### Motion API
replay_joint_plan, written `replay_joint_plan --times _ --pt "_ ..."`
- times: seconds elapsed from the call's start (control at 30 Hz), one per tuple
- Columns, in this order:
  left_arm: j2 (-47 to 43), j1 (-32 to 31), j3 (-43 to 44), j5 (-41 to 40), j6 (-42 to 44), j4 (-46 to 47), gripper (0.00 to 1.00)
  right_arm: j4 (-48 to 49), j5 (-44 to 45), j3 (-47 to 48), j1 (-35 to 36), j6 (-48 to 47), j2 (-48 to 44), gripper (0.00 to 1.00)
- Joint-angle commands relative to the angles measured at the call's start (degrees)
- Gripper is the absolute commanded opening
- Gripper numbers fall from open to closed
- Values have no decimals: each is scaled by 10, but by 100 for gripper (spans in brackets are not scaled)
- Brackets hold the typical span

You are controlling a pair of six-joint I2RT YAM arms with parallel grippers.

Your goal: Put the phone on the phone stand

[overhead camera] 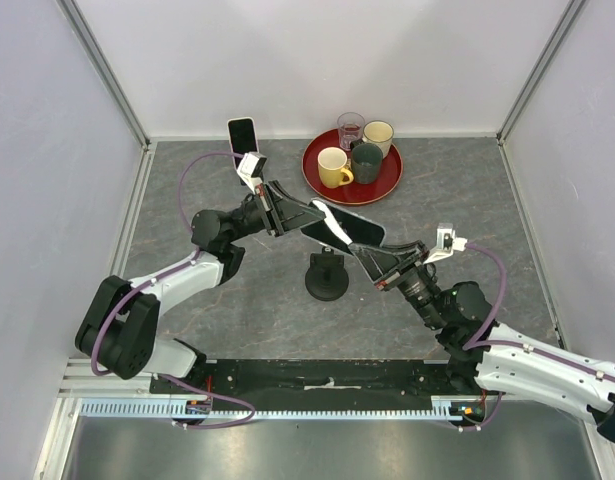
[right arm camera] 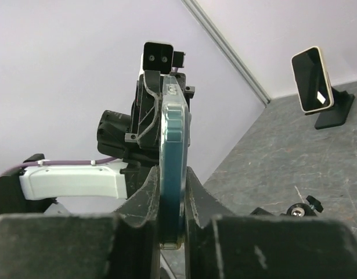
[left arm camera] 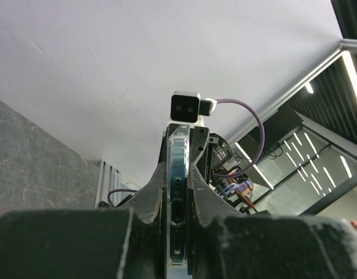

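- The left arm and the right arm are built of white link shells joined by rounded black joint housings.
- A purple cable is looped along each arm — a small white clip is seen on it in the right wrist view.
- A black-faced, two-lens camera on a white mount is carried at each wrist.
- The left gripper and the right gripper are moulded in matte black — triangular frames tapering to the fingers.
- Both bases are fixed to a black rail.

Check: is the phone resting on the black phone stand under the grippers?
No. The black phone stand is bare; the phone is up in the air, gripped by the left gripper and right gripper.
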Motion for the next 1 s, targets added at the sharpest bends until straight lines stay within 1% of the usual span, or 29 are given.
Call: replay_joint_plan --times 0.0,0.03,0.07,0.1,0.17,0.2,0.23,0.27,0.3,0.33,0.4,0.43,0.47,0.5,0.53,0.57,0.6,0.63,0.67,0.7,0.73,0.77,0.8,0.83,0.9,0.93,0.97 --pt "8 -13 22 5 -11 123 2 45 24 4 1 -19 -20 5" --pt "10 -15 28 14 -11 118 2 28 30 5 1 -22 -25 0" --pt "15 -15 33 21 -11 107 3 14 33 8 1 -34 -29 0" --pt "18 -15 47 30 -12 84 16 0 37 10 1 -40 -42 0" --pt "23 -15 62 61 -12 60 35 -41 47 10 1 -63 -63 0" --pt "26 -14 69 68 -11 47 49 -59 52 10 0 -70 -92 0" --pt "26 -14 70 74 -7 44 53 -105 58 15 1 -77 -108 0" --pt "25 -14 70 74 -3 42 56 -131 74 17 0 -85 -126 0" --pt "13 -13 63 72 3 38 74 -159 78 22 0 -101 -162 0" --pt "6 -10 57 61 27 19 82 -217 82 34 0 -110 -181 0" --pt "-20 -8 46 47 65 -24 83 -282 94 51 0 -133 -238 0" --pt "-50 -8 44 32 124 -91 84 -351 101 72 1 -136 -253 0" --pt "-71 -9 44 23 160 -135 84 -389 108 85 1 -138 -265 0" --pt "-88 -10 50 12 197 -181 84 -428 121 117 0 -139 -280 0" --pt "-118 -13 55 -11 263 -269 84 -501 122 134 1 -138 -283 0" --pt "-127 -14 59 -20 288 -296 84 -533 123 153 1 -138 -280 0" --pt "-134 -15 65 -28 307 -318 84 -566 117 192 1 -139 -267 0" --pt "-137 -17 69 -32 328 -330 84 -620 112 211 1 -140 -258 0" --pt "-135 -19 72 -30 334 -344 84 -645 104 229 1 -143 -245 0" --pt "-131 -22 80 -26 337 -347 84 -669 96 264 1 -144 -213 0" --pt "-126 -29 84 -14 345 -351 84 -716 71 282 1 -146 -194 0" --pt "-112 -35 88 -7 348 -359 84 -738 57 298 1 -146 -173 0" --pt "-104 -41 100 4 352 -364 82 -757 42 325 1 -149 -130 0" --pt "-95 -53 107 32 355 -367 78 -782 0 334 1 -152 -110 0" --pt "-71 -72 126 73 356 -368 70 -793 -39 348 1 -162 -66 0" --pt "-67 -78 130 84 359 -368 70 -791 -71 348 1 -165 -56 0" --pt "-65 -83 134 92 363 -367 70 -788 -84 348 1 -167 -49 0"
